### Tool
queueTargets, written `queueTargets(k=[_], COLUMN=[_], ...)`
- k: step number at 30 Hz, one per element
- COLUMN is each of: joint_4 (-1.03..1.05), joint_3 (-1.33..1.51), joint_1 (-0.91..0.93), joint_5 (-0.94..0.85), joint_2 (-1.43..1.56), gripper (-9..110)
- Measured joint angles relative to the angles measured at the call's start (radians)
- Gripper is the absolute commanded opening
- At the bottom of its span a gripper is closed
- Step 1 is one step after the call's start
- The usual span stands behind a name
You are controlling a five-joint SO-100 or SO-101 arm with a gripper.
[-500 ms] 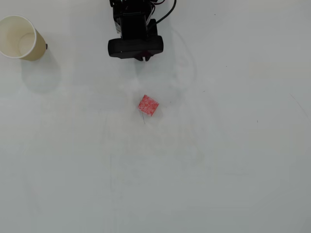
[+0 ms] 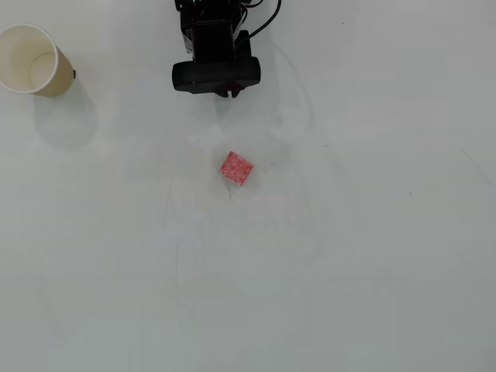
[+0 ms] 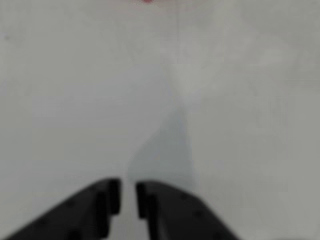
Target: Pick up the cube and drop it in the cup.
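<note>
Cube (image 2: 236,168) lies free near table (image 2: 372,279) centre, cup (image 2: 31,60) stands at far-left corner (overhead view). Gripper (image 3: 128,199) near top edge, nearly closed, holds nothing. Advice: open wide first, descend straight over cube, square fingers to faces.

Speckled red cube (image 2: 236,168), matt paper cup (image 2: 32,60), smooth white table (image 2: 372,256), black plastic hand (image 3: 128,199).

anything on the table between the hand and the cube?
Nothing: the overhead view shows only bare white table between the hand and the cube. The cup stands far off to the left.
</note>
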Motion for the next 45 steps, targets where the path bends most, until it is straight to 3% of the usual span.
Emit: queueTargets(k=[31, 45], joint_4=[-0.003, -0.445], joint_3=[0.000, 0.000], joint_1=[-0.015, -0.012], joint_5=[0.000, 0.000], joint_2=[0.000, 0.000], gripper=[1, 1])
